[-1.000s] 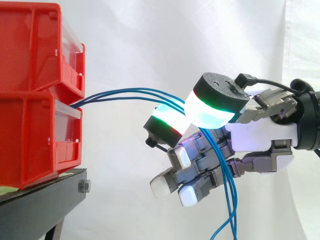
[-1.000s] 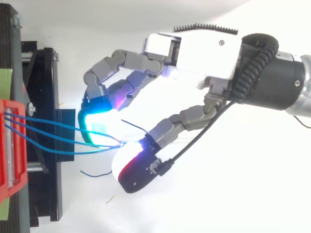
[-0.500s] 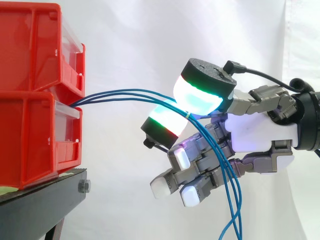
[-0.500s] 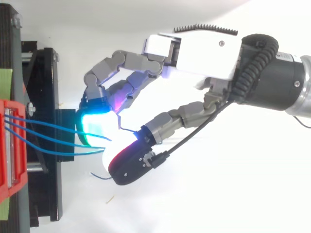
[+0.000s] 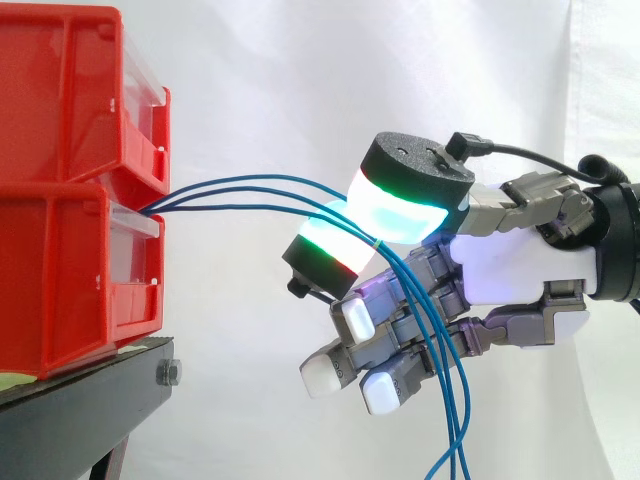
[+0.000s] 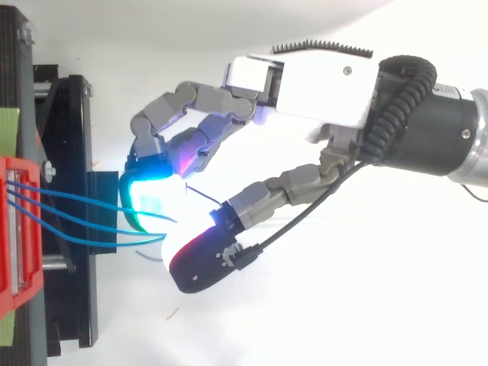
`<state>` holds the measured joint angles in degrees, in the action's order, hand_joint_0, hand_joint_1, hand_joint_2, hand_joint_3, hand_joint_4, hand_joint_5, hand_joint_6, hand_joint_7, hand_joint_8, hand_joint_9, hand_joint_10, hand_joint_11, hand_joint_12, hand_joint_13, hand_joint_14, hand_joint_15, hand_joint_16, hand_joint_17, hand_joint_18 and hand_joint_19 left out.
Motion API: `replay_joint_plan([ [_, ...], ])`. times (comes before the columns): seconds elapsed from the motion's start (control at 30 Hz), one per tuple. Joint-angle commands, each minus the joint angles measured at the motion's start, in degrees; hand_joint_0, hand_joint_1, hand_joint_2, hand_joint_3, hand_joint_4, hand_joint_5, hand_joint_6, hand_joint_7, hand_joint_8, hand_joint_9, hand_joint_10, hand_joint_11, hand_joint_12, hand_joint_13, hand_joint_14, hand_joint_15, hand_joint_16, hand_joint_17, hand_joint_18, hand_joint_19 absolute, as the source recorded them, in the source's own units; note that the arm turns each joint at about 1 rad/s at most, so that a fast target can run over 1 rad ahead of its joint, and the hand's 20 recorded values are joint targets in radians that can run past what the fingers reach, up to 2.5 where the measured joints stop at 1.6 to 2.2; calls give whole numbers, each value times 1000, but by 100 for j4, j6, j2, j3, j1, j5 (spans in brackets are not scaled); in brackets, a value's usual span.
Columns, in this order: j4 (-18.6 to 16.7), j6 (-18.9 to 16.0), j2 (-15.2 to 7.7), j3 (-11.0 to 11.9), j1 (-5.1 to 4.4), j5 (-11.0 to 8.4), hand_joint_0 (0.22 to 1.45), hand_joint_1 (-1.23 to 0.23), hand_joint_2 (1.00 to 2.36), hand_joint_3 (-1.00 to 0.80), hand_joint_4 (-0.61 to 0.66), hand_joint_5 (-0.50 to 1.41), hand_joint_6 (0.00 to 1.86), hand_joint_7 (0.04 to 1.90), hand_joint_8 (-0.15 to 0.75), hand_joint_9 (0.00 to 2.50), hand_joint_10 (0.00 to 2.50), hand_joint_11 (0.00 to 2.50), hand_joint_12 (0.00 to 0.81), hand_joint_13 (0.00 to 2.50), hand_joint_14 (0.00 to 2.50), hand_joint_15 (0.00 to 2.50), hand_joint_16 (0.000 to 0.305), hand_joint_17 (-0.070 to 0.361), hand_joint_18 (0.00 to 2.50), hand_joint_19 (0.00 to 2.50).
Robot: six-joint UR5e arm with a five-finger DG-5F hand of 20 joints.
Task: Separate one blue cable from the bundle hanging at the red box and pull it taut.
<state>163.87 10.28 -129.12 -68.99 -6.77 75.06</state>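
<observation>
Pinch in mid-air in the side view: hand in from the right edge, big thumb pad glowing cyan and green, closed down toward a fingertip pad glowing green and red, blue cables caught between the two. Other fingers curled beneath, white pads aimed down and to the left. Three blue strands in all, coming out at the seam between the upper and lower of the stacked red bins, rising in a shallow arch across open air to the pinch, bowed rather than straight. Past the pads, hanging down in front of the curled fingers and off the bottom edge. Cannot tell whether any one strand is parted from the others inside the pinch. Bins seated on the black stand, white curtain behind. From the top view, same strands fanned out at the red bin on the left edge and drawing together toward the glowing pads; white back of the hand well apart from the bins, pads past the outer edge of the stand.
</observation>
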Motion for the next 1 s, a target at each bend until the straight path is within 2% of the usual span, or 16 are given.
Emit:
replay_joint_plan([
  [0.0,4,0,1,9,0,8,830,-985,1004,-446,-128,-186,920,1160,255,836,23,792,362,639,13,353,47,106,758,412],
  [0.07,13,0,1,0,0,8,838,-987,1000,-500,-139,-185,919,1161,245,816,19,793,358,624,15,352,47,106,742,398],
  [0.5,22,0,1,0,0,8,834,-996,1000,-496,-148,-188,916,1166,228,721,18,739,351,537,11,297,47,105,681,336],
  [0.73,13,0,1,9,0,8,813,-1010,1022,-181,-128,-216,909,1139,216,629,20,718,354,445,9,240,47,106,588,312],
  [0.97,-4,0,1,0,0,0,743,-972,1019,1,-97,-225,890,1114,217,595,17,677,357,412,8,215,48,108,569,287],
])
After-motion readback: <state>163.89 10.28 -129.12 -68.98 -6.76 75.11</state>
